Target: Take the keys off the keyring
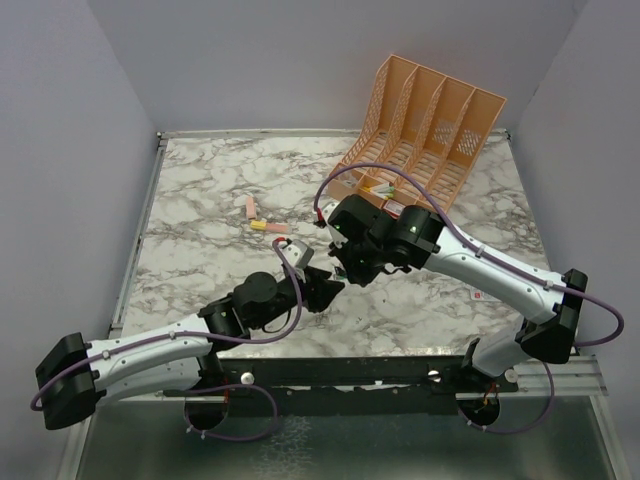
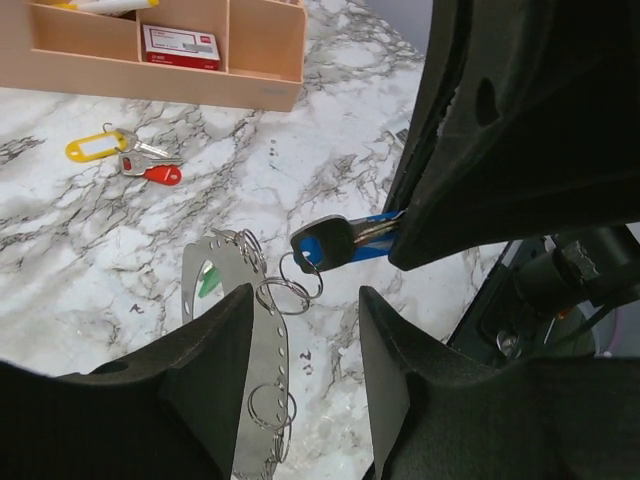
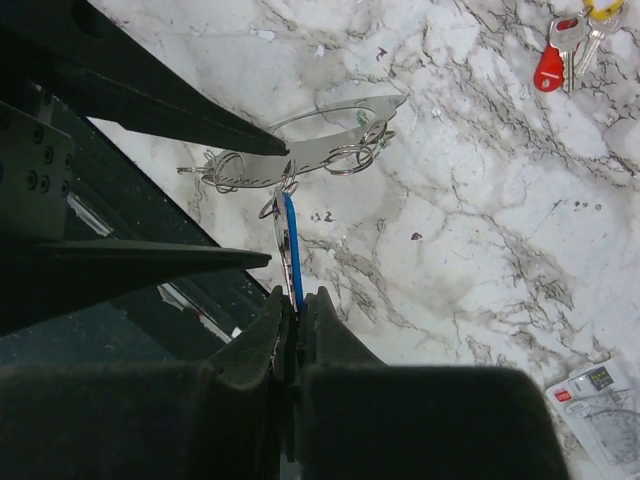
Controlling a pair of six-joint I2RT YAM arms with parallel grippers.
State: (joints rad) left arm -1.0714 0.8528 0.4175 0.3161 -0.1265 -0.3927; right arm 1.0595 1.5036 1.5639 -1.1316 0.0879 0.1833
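Note:
The keyring (image 2: pixel 262 385), a flat pale grey metal plate with a row of holes, runs along the left finger (image 2: pixel 190 380) of my left gripper (image 2: pixel 305 300), whose jaws stand apart with bare marble between them. Split rings (image 2: pixel 285 297) hang from its rim, and a green tag (image 2: pixel 208 283) shows behind it. My right gripper (image 3: pixel 298 300) is shut on a blue-tagged key (image 3: pixel 291 245), still linked by a small ring to the keyring (image 3: pixel 310 158). In the top view both grippers (image 1: pixel 325 290) (image 1: pixel 345 270) meet at the table's middle front, hiding the keyring.
A yellow-tagged key (image 2: pixel 95 148) and a red-headed key (image 2: pixel 160 173) lie loose on the marble table (image 1: pixel 200 200). A peach slotted organiser (image 1: pixel 430 130) stands at the back right, with a staples box (image 2: pixel 180 45) inside it. Pink (image 1: pixel 250 207) and yellow (image 1: pixel 268 227) markers lie left of centre.

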